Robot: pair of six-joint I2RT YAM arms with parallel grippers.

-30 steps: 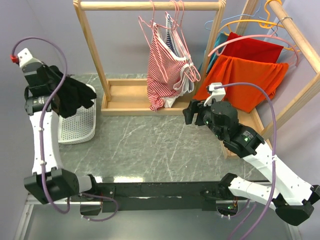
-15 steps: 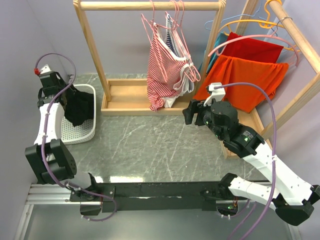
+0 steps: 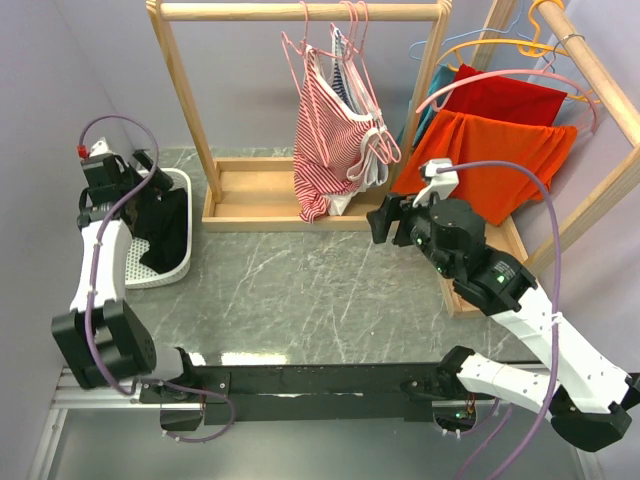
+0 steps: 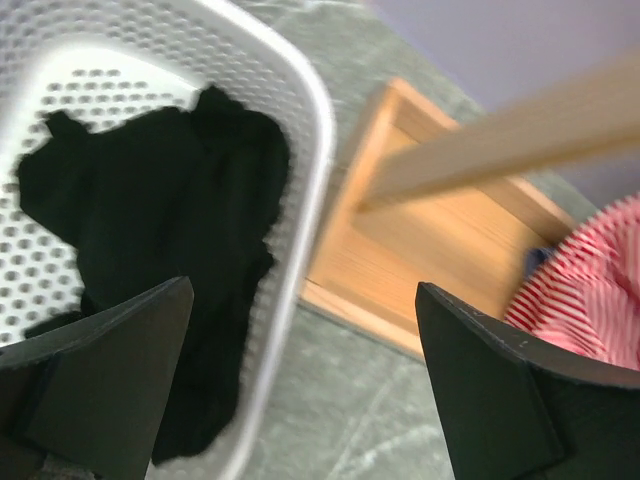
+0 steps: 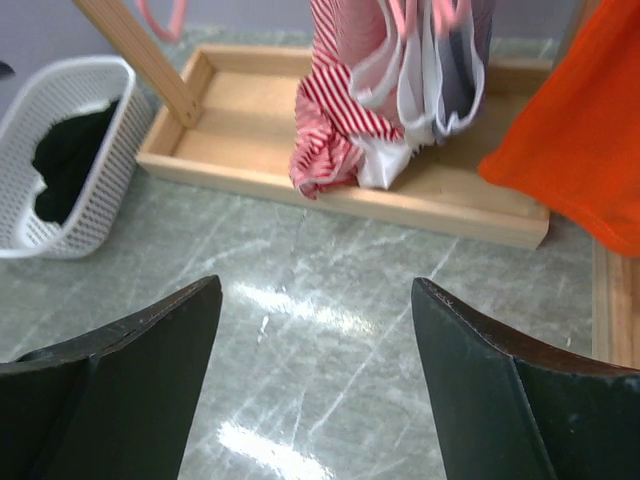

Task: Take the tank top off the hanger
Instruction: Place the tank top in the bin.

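Left wrist view looks obliquely down on the black tank top (image 4: 160, 220), which lies crumpled inside the white perforated basket (image 4: 310, 130), off any hanger and touching the basket's floor and its right-hand wall. The left claw (image 4: 303, 290) hangs above it with its two fingers spread wide apart and nothing between them; the cloth is clear of both fingers.

From the top external view the basket (image 3: 140, 268) sits at the far left of the grey-green marbled desk (image 3: 300, 290), just beside the base of a wooden clothes rack (image 3: 255, 195). A red-and-white striped garment (image 3: 325, 140) hangs from the rack's top rail on pink wire hangers (image 3: 300, 45), with a pale garment tucked behind it; its lower end touches the wooden base.

The right claw (image 5: 317, 285) is held over the middle of the desk, near the rack's right end. It faces the striped garment, its fingers parted and holding nothing.

To the right stands a second wooden rack (image 3: 590, 70). An orange garment (image 3: 490, 160) and a red one (image 3: 510, 95) hang there on hangers, with a sliver of teal cloth behind them. Purple cables loop along both arms.
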